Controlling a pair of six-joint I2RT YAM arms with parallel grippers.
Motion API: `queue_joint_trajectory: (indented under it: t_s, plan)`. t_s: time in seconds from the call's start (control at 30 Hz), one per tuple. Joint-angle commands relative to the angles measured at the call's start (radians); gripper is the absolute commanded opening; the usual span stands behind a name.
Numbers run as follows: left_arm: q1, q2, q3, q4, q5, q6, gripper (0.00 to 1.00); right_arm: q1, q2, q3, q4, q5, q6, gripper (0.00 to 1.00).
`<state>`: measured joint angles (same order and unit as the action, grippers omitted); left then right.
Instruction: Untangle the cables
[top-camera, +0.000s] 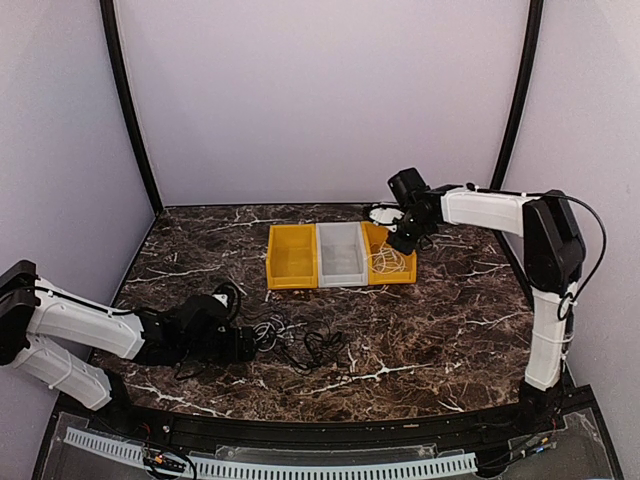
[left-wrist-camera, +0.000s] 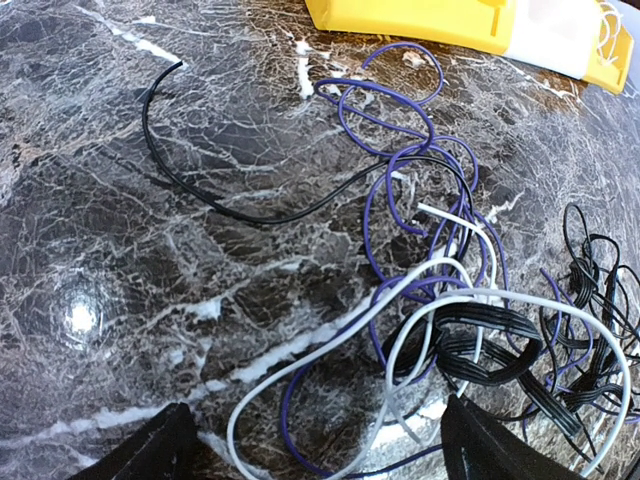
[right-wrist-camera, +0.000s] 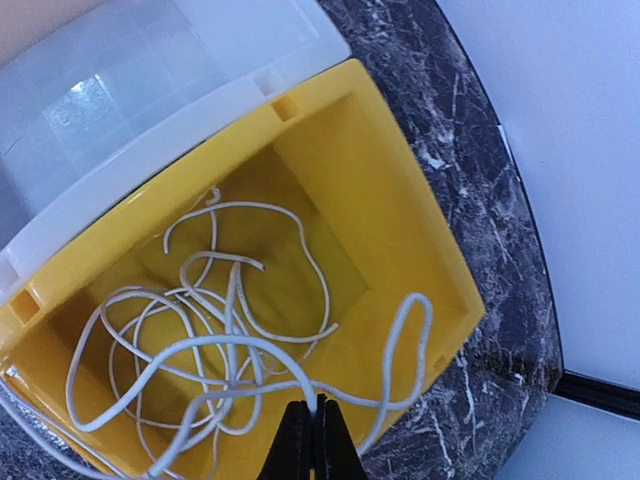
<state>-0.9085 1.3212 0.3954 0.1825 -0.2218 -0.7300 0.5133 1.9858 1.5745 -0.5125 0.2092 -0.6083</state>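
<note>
The right pincer (right-wrist-camera: 312, 405) is clamping together on a white cable (right-wrist-camera: 230, 345), its loops settling into the yellow bin (right-wrist-camera: 400, 230) below, probably to keep it separate. The left pincer (left-wrist-camera: 315, 445) is gaping apart, with the tangle (left-wrist-camera: 440, 330) lying just ahead on the dark marbled counter (left-wrist-camera: 150, 250). Pale walls (top-camera: 320, 90) are enclosing everything.

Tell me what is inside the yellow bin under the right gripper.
Several white cables in loose loops, a strand pinched by the shut right gripper. The yellow bin floor beneath the loops is bare.

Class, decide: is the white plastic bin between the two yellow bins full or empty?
Empty: the white plastic bin shows only bare floor.
</note>
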Motion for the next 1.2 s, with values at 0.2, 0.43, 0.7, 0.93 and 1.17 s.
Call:
queue_joint_trajectory:
  t_s: [0.2, 0.43, 0.7, 0.93, 1.17]
  plan:
    - [-0.003, 0.003, 0.009, -0.060, 0.010, 0.002, 0.88, 0.019, 0.117, 0.063, 0.008, -0.110, 0.034, 0.00]
    - [-0.005, 0.030, 0.018, -0.047, 0.021, 0.001, 0.88, 0.016, 0.021, 0.049, -0.039, -0.073, 0.059, 0.14]
    - [-0.005, 0.076, 0.035, -0.022, 0.034, 0.004, 0.88, 0.017, -0.111, 0.009, -0.135, -0.181, 0.027, 0.34]
    - [-0.004, 0.094, 0.046, -0.017, 0.041, 0.010, 0.88, 0.022, -0.073, -0.003, -0.230, -0.292, -0.055, 0.45]
    - [-0.005, 0.084, 0.045, -0.029, 0.035, 0.011, 0.88, 0.030, -0.001, 0.010, -0.260, -0.310, -0.097, 0.52]
